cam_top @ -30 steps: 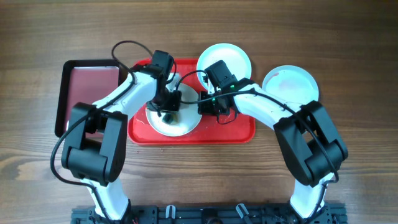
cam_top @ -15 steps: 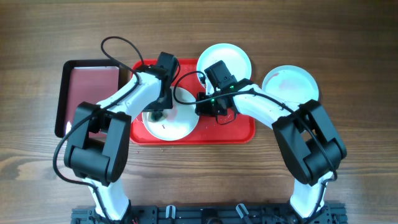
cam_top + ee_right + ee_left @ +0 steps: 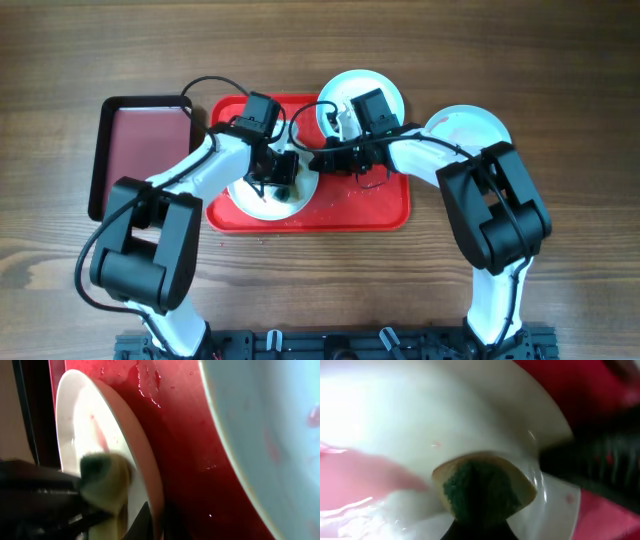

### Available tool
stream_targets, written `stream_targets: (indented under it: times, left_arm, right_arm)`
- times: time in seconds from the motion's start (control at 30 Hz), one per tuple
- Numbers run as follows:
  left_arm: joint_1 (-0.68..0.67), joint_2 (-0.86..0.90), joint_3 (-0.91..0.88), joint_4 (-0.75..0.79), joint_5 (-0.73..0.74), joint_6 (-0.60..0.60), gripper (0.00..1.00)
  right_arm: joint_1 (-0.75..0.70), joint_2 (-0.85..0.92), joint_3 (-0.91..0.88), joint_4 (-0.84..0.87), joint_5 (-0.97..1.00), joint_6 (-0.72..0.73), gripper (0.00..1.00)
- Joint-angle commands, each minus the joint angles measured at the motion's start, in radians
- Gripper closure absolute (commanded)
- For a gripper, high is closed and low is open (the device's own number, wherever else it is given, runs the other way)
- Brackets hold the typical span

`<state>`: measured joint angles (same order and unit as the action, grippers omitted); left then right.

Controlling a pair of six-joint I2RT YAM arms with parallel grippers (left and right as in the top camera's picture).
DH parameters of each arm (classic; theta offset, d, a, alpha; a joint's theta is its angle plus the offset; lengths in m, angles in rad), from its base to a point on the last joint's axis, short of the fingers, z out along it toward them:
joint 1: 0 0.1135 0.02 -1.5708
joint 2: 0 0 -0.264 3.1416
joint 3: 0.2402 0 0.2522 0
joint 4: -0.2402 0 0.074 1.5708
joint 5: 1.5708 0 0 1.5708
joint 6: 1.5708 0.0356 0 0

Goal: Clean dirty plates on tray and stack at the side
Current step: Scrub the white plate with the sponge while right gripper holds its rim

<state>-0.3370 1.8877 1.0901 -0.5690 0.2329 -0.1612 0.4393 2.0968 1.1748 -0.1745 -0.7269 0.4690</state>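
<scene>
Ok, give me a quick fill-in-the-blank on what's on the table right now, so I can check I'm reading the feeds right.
1. The left gripper presses a ___ onto a plate.
2. That plate lies inside the big ___ tray.
3. A second plate lies on the bare table, on the tray's ___ side.
4. The overhead view shows ___ plates in all.

Missing words: sponge; red; right; three.
</scene>
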Motion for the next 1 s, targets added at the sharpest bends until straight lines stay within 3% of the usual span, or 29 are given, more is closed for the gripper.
stream_targets:
  times: [0.0,0.1,0.2,0.3,0.4,0.57,0.67,0.73,0.77,0.9,0.97]
  left_arm:
    - [0.005,0.128,-0.093,-0.016,-0.509,-0.276,0.96]
    - [0.005,0.127,-0.093,-0.071,-0.491,-0.262,0.96]
    - [0.006,0.124,-0.092,-0.198,-0.282,-0.089,0.96]
    - [0.006,0.124,-0.092,-0.233,-0.091,0.174,0.96]
    - [0.006,0.124,-0.093,-0.233,-0.050,0.400,0.96]
    - [0.006,0.124,-0.093,-0.130,-0.051,0.445,0.96]
    - [0.005,0.124,-0.104,-0.055,-0.224,0.327,0.96]
    - [0.005,0.124,-0.106,-0.040,-0.453,0.031,0.96]
    - [0.005,0.124,-0.106,-0.049,-0.498,-0.089,0.96]
    - [0.006,0.124,-0.106,-0.085,-0.503,-0.397,0.96]
    - [0.006,0.124,-0.106,-0.085,-0.443,-0.423,0.96]
  right_arm:
    - [0.025,0.052,0.001,-0.008,-0.079,0.003,0.96]
    - [0.025,0.052,0.001,-0.009,-0.079,0.002,0.96]
    - [0.025,0.052,0.001,-0.008,-0.079,0.003,0.96]
    - [0.025,0.052,0.001,-0.009,-0.080,0.003,0.96]
    - [0.025,0.052,0.001,-0.010,-0.083,0.003,0.96]
    - [0.025,0.052,0.001,-0.010,-0.084,0.003,0.96]
    - [0.025,0.052,0.001,-0.011,-0.084,0.003,0.96]
    - [0.025,0.052,0.001,-0.013,-0.083,0.003,0.96]
    - [0.025,0.052,0.001,-0.013,-0.083,0.002,0.96]
    - [0.025,0.052,0.001,-0.013,-0.084,0.002,0.96]
    - [0.025,0.052,0.001,-0.015,-0.083,0.002,0.96]
